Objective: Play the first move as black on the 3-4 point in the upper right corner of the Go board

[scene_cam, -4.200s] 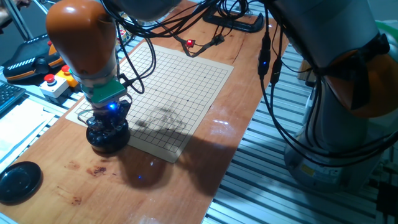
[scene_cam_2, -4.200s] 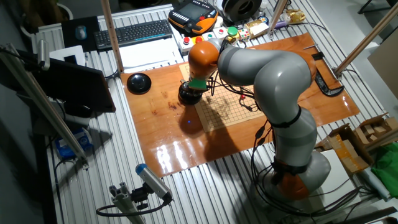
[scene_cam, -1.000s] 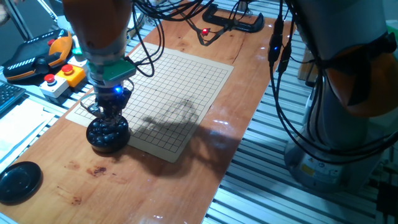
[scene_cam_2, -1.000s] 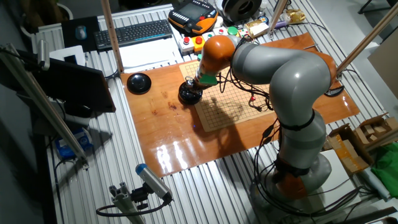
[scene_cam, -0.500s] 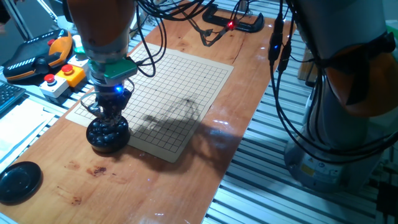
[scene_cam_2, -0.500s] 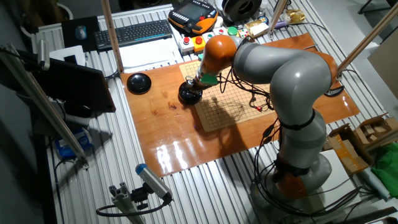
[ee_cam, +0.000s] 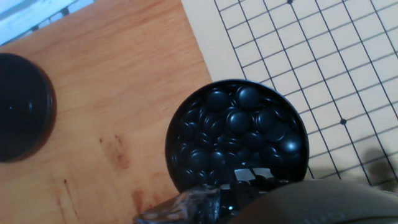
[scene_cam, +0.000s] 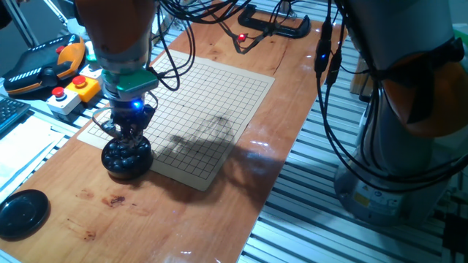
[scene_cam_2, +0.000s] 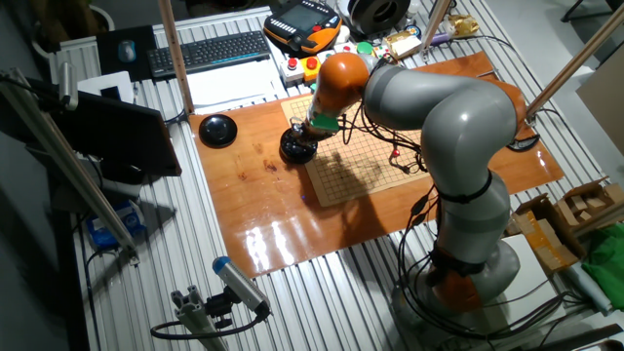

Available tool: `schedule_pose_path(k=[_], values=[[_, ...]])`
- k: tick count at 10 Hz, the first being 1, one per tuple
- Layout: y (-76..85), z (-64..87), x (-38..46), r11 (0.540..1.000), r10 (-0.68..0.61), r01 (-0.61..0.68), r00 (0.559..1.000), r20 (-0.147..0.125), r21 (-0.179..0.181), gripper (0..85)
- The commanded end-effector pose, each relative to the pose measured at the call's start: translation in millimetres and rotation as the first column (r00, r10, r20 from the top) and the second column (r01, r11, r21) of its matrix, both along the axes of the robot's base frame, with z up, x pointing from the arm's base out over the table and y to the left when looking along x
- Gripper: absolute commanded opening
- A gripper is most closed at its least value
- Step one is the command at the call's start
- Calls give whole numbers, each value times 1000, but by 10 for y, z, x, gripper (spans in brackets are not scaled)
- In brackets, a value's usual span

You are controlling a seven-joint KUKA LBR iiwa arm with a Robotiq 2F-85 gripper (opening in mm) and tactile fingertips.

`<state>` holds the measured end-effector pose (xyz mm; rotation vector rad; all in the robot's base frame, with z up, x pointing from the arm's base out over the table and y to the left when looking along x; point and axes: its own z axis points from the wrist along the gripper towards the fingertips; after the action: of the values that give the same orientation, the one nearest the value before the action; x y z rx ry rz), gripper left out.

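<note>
One fixed view: gripper [scene_cam: 129,136] hangs directly over the bowl [scene_cam: 126,158] at the near-left edge of the Go board [scene_cam: 191,109]; vs. approx. 4 s ago the hand sits higher, tips no longer buried in the bowl, and it has barely moved in the last sec. Judgement: pick attempt done or in progress; transfer to board not yet begun. The other fixed view: same layout, arm [scene_cam_2: 429,107] arched over the board, lid [scene_cam_2: 217,129] well apart on the wood; no stone visible on the grid. Hand view: bowl is heaped w/ black stones [ee_cam: 239,121], bowl edge overlapping the board margin. Fingertips blurred at bottom edge, but jaws are shut. The 3-4 point: can't single it out.
</note>
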<state>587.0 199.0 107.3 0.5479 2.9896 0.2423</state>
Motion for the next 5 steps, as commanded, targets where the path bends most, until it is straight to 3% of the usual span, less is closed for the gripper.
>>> schedule_pose_path(k=[1,4,5], values=[[-3,2,1,1000,-16,16,1000,-2,-2,7],[-119,-46,98,998,-69,69,997,17,6,7],[-165,-49,113,993,-113,113,994,9,35,7]])
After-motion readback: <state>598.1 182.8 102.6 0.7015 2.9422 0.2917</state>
